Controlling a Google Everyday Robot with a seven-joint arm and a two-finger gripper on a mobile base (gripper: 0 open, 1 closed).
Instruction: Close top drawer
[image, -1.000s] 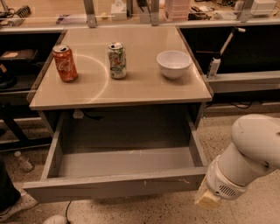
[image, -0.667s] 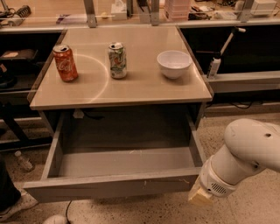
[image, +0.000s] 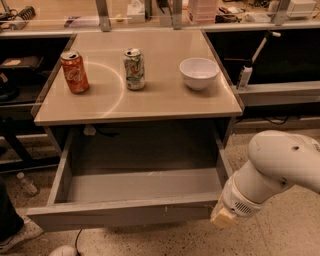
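The top drawer (image: 120, 214) stands pulled far out from under the tan table top (image: 165, 100). Its flat grey front faces me, with small white chip marks right of centre. Its deep grey box interior (image: 145, 186) holds nothing I can see. My white arm (image: 272, 172) comes in from the right edge. My gripper (image: 221, 219) is low at the right end of the drawer front, level with it and right beside its corner. Only a tan tip of the gripper shows below the wrist; the rest is hidden by the arm.
On the table top stand an orange can (image: 74, 72), a green-and-white can (image: 134, 69) and a white bowl (image: 199, 73). A plastic bottle (image: 26, 184) lies on the speckled floor at left, near a shoe (image: 12, 234). Dark shelving flanks the table.
My arm and gripper have moved left, from beyond the drawer's right side to its front right corner. The drawer looks equally far open.
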